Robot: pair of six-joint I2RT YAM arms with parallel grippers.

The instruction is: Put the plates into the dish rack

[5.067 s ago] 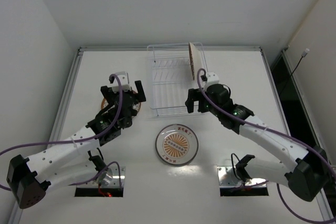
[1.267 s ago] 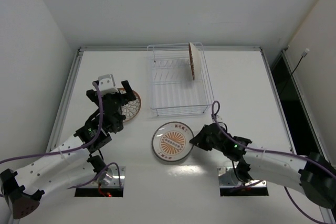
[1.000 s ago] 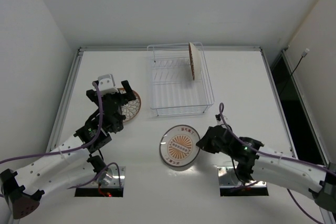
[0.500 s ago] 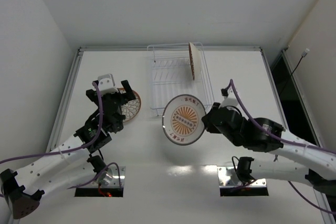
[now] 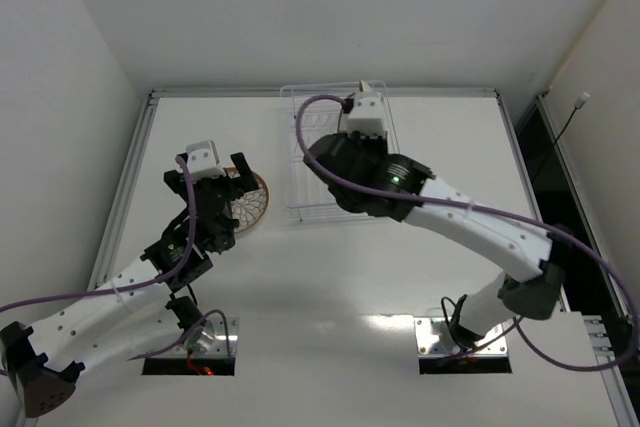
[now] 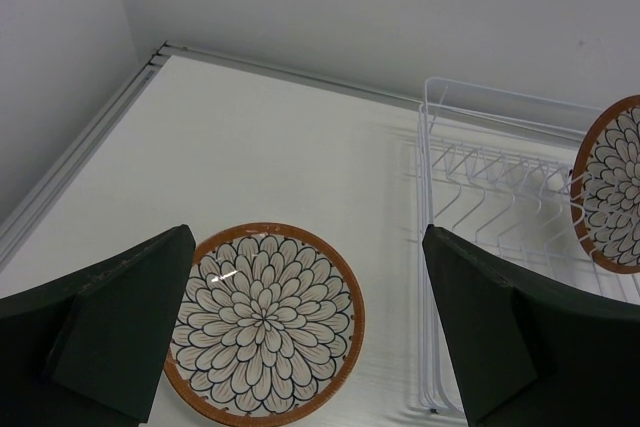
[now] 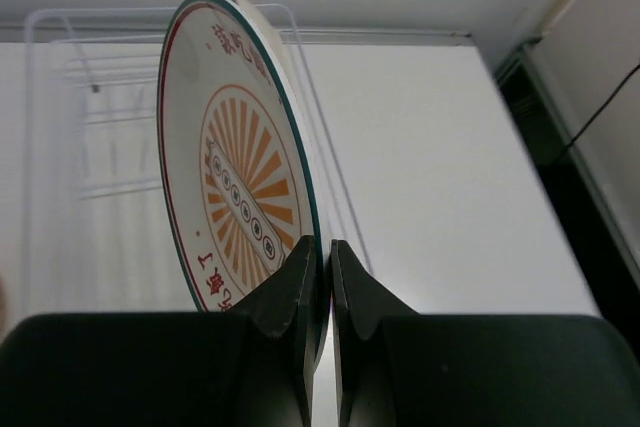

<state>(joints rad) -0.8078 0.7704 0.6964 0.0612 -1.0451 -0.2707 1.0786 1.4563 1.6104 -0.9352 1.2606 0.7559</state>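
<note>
The right hand (image 7: pixel 322 259) pinches the rim of the round white plate with an orange sunburst centre (image 7: pixel 235 172), held on edge above the white wire dish rack (image 7: pixel 90 87), while the left hand (image 6: pixel 308 277) hovers wide open over the orange-rimmed petal-patterned plate (image 6: pixel 262 319) flat on the counter (image 6: pixel 280 137).

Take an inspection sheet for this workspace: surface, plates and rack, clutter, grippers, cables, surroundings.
Surface: white table, no spills seen.
Job's things: sunburst plate held on edge above the dish rack; racked petal plate upright in the rack; flat petal plate on the table left of the rack.
Clutter: nothing seen.
Grippers: right gripper shut on the sunburst plate's rim; left gripper open above the flat petal plate.
Cables: purple cables run along both arms; black cable on the right wall.
Surroundings: white walls.
</note>
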